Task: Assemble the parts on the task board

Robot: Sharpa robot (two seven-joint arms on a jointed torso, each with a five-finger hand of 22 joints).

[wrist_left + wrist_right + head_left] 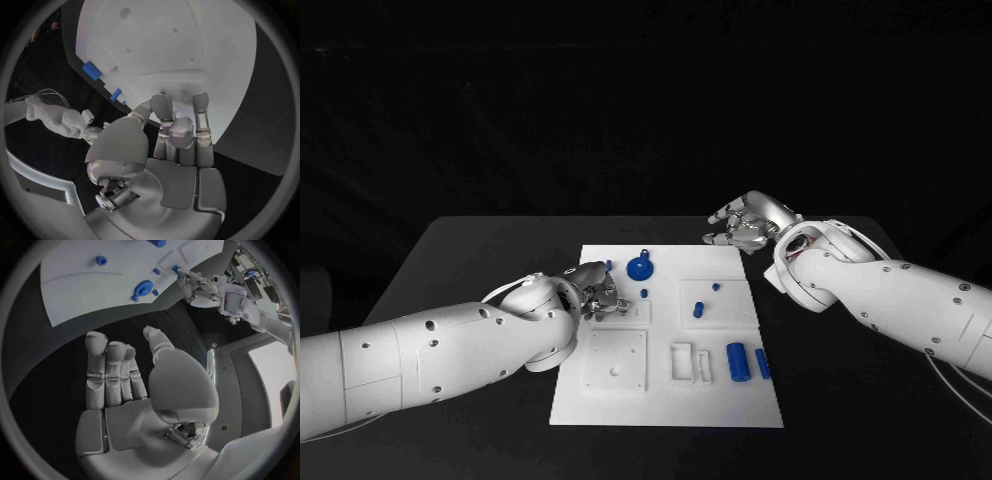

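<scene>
Left hand (594, 290) sits low over the left edge of the task board (668, 405), fingers curled together above the board surface, next to a small blue peg (643, 293). Whether it pinches a part can't be told: in the left wrist view the fingertips (164, 107) press close together above the board with nothing blue clearly between them.

Right hand (747, 222) hovers off the board's far right corner over the black bench (473, 250), fingers (103, 365) apart and straight, holding nothing.

Likely step: the left hand seating or picking a small part near the upper-left square recess (626, 311). To do it well: keep the wrist low, come down plumb on the socket, don't sweep sideways or the peg gets knocked. The right hand should stay clear until needed.

Parts on the board:
- blue round disc with tab (639, 267), far side, lying loose.
- two small blue pieces (702, 304) in the upper-right square recess.
- blue cylinder (737, 362) and a thinner blue bar (762, 363), near right, lying flat side by side, apart.
- big square recess (615, 360), near left: only holes visible, no blue part.
- rectangular slot (684, 362) beside the cylinder: looks unfilled.

Most parts still unseated.
</scene>
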